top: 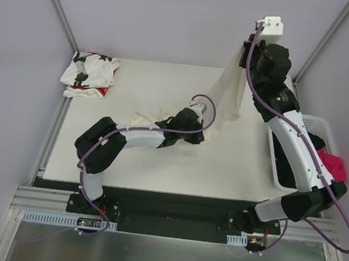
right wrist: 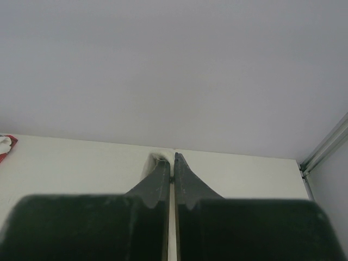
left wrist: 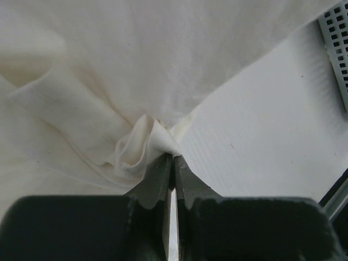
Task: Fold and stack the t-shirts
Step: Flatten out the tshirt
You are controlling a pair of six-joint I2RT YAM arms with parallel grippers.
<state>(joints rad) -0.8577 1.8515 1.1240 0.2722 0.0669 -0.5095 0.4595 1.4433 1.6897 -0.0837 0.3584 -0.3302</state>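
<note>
The plain cream-white t-shirt [top: 228, 92] is stretched between both grippers. My right gripper [top: 250, 48] is raised high at the back right and is shut on one edge of it; a small fold of cloth [right wrist: 157, 159] shows at its tips [right wrist: 173, 157]. My left gripper [top: 202, 130] is low over the table's middle and is shut on a bunched corner of the shirt [left wrist: 147, 142] at its tips [left wrist: 173, 157]. The star-print t-shirt [top: 89, 74] with red marks lies folded at the table's far left corner.
A white perforated basket [top: 312, 127] stands at the table's right edge behind the right arm, with a pink-red cloth [top: 333, 164] in it. Its corner shows in the left wrist view [left wrist: 336, 49]. Metal frame posts stand at the back corners.
</note>
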